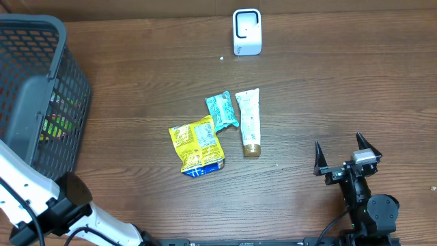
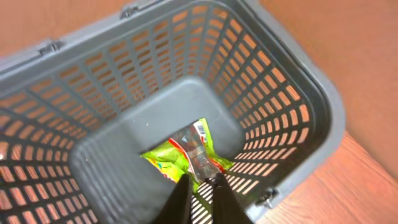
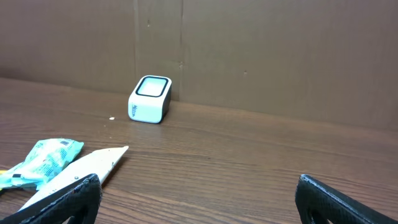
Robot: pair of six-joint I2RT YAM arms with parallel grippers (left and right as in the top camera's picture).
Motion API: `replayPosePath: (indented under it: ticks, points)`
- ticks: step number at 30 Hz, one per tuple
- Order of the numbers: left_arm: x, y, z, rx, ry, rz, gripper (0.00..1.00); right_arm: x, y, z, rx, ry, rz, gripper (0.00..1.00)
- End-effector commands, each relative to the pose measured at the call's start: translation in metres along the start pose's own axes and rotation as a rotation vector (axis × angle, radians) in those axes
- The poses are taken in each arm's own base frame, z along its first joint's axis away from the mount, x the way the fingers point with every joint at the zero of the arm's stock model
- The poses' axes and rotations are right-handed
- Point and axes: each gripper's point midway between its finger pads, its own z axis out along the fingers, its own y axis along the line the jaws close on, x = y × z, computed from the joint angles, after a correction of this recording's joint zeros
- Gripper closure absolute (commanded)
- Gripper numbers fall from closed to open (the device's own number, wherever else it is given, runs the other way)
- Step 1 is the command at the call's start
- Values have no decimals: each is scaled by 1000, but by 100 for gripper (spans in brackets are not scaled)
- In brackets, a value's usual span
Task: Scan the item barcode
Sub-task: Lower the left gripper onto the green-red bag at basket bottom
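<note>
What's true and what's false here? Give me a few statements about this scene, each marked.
The scanner stands at the table's far edge. True.
Three items lie mid-table: yellow packet, teal packet, tube. True.
The basket is empty. False: a green packet lies in it.
The right gripper holds the tube. False: it is open and empty.
The left gripper is wide open. False: it is shut, over the green packet.

Basket (image 1: 68, 102) far left; pouch (image 1: 196, 145), sachet (image 1: 222, 111), tube (image 1: 249, 119) side by side centrally; scanner (image 1: 246, 31) behind them
</note>
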Motion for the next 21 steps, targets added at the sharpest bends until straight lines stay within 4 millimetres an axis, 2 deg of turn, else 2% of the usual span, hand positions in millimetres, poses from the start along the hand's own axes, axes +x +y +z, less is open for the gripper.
replayPosePath:
  ticks: [1,3,5,8,14,21]
  points:
    - [9,0,28,-1,71,107,71,1,2,0,-10,-6,3,0]
    - [13,2,39,-7,100,138,43,1,2,0,-10,-6,3,0]
    - [18,5,52,-15,132,135,21,1,2,0,-10,-6,3,0]
    - [29,5,71,30,200,126,3,1,2,0,-10,-6,3,0]
    - [52,13,114,110,342,129,0,1,2,0,-10,-6,3,0]
    - [92,37,157,60,538,85,0,1,2,0,-10,-6,3,0]
